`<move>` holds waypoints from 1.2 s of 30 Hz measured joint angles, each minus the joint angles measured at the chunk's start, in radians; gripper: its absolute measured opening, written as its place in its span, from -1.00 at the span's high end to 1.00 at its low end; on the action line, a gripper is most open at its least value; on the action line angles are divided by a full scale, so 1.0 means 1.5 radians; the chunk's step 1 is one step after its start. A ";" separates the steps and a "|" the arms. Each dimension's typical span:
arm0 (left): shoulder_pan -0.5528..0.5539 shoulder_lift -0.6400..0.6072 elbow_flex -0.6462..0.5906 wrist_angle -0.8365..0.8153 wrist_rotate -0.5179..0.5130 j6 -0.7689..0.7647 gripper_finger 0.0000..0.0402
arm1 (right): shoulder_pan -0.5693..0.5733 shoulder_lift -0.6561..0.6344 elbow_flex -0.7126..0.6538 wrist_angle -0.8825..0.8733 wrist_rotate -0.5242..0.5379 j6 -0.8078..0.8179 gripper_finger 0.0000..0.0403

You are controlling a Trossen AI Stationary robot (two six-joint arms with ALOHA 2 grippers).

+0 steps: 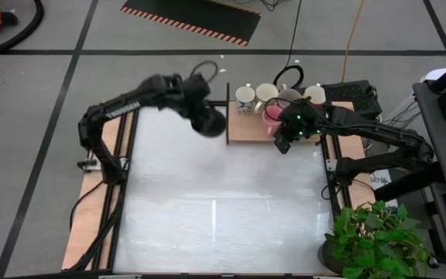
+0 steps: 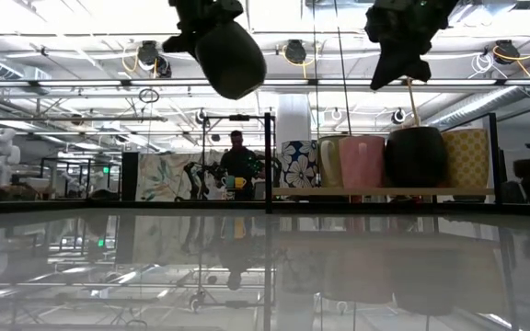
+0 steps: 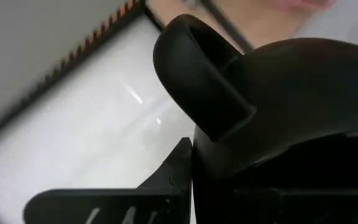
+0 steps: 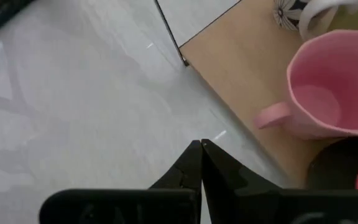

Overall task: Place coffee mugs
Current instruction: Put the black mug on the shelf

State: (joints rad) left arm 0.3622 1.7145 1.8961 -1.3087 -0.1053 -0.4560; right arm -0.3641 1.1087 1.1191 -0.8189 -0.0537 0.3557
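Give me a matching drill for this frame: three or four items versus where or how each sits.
1. black mug
2. pink mug
3. right gripper
4. blue-flowered mug

a. shut, empty, above the table edge
b. left end of the row on the wooden board
c. on the wooden board, handle toward the table
d. held in the air by the left gripper

1-d, 2-c, 3-a, 4-b

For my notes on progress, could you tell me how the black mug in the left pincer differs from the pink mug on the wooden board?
The black mug is gripped by the shut left pincer and hangs tilted above the table; the pink mug stands upright and free on the wooden board. One is black, the other pink. Both have a handle.
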 joint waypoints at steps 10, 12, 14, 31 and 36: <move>0.053 0.137 0.269 -0.048 0.021 0.239 0.90 | 0.000 0.000 0.000 0.095 0.036 0.182 1.00; 0.046 0.170 0.309 -0.051 0.032 0.270 0.90 | 0.004 0.000 0.000 0.128 0.036 0.229 1.00; 0.039 0.178 0.295 -0.034 0.054 0.294 0.90 | 0.017 0.000 0.000 0.160 0.046 0.262 1.00; -0.055 0.257 0.298 0.009 0.015 0.489 0.90 | 0.186 -0.003 0.000 0.177 0.179 0.401 1.00; -0.085 0.259 0.298 0.054 0.058 0.473 0.90 | 0.196 -0.003 0.000 0.166 0.179 0.401 1.00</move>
State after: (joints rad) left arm 0.2341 2.1023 2.3432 -1.2275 -0.0180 0.2538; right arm -0.0696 1.1036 1.1187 -0.5700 0.2148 0.9565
